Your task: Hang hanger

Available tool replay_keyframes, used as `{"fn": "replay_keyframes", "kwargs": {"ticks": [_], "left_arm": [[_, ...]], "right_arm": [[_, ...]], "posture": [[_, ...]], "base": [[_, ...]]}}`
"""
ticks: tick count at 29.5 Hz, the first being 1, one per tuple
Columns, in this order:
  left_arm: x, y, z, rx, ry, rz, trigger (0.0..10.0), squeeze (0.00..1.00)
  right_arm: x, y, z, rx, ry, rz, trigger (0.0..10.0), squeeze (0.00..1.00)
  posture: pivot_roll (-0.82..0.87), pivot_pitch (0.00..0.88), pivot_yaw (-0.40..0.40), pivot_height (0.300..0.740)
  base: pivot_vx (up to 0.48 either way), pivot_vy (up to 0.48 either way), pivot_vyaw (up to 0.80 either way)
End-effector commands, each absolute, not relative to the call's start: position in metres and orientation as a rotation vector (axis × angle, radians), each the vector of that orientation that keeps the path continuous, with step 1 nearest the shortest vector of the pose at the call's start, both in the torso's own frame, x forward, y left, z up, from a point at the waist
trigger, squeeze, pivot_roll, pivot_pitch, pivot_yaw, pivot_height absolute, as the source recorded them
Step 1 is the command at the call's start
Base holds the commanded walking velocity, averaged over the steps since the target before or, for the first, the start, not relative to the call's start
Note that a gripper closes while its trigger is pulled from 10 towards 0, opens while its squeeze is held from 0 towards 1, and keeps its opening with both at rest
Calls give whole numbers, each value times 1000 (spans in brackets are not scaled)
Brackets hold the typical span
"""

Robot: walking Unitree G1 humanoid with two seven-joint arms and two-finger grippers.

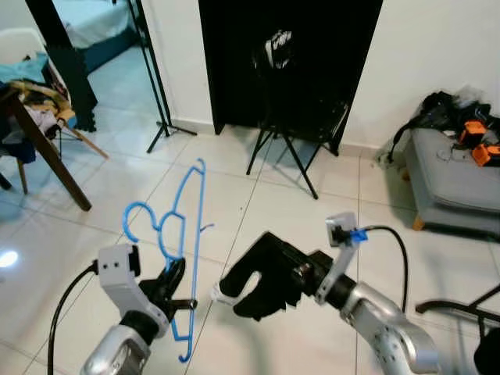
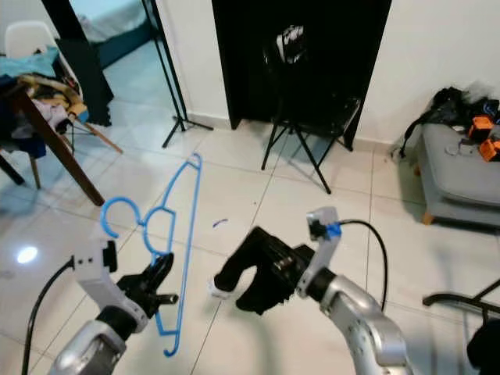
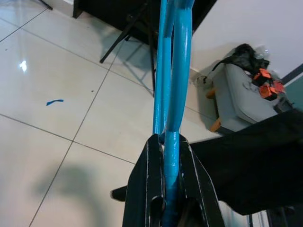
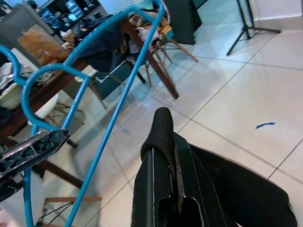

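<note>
Your left gripper point(image 1: 178, 287) has its two black fingers point(image 3: 147, 179) pressed together on the thin bar of the blue hanger point(image 1: 187, 234), with the rod pinched between the pads low on the frame. From that grip the hanger stands up and away from you over the white tiled floor point(image 1: 234, 195), its hook point(image 1: 134, 219) curling to the left and its long arm reaching toward the far wall.

Your right gripper point(image 2: 234, 285) holds a black garment point(image 2: 269, 269); in its wrist view the fingers point(image 4: 161, 142) sit closed with dark cloth wrapped over and around them, so treat them as clamped on the fabric. The garment bunches near the hanger's lower end, just to its right.

Judge the hanger as light, stiff and smooth, likely thin plastic or coated wire. A rod that slim can twist inside a two-finger pinch, and the long frame above your grip gives it leverage to swing. A hold nearer the hook's neck would steady it better when you bring the hook to a rail. The cloth is soft and limp and will drape and drag wherever it hangs free.

Farther out, a black folding chair point(image 1: 285, 148) sits before a dark panel point(image 1: 289, 62) on the far wall, a grey cushioned seat point(image 1: 453, 180) is far right, and a cluttered wooden counter point(image 1: 31, 133) is far left.
</note>
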State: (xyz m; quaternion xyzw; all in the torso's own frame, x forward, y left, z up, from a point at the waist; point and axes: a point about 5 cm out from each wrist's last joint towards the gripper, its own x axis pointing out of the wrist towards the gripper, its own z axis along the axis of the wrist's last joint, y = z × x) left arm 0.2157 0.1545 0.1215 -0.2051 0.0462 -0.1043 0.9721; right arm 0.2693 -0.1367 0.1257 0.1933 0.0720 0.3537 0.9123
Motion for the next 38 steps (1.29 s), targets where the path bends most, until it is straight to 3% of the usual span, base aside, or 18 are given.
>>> {"fn": "replay_keyframes", "kwargs": {"ticks": [1, 12, 38], "left_arm": [[214, 157, 120, -391, 103, -193, 10000, 0], [217, 154, 122, -388, 81, -206, 10000, 0], [220, 156, 124, -427, 56, -201, 10000, 0]], "right_arm": [[268, -134, 128, 412, 133, 739, 10000, 0], [269, -134, 128, 386, 149, 759, 10000, 0], [265, -132, 129, 333, 144, 807, 10000, 0]], "posture": [[-21, 122, 23, 740], [-11, 130, 5, 740], [-14, 134, -4, 740]], "base": [[480, 0, 0], [480, 0, 0], [480, 0, 738]]}}
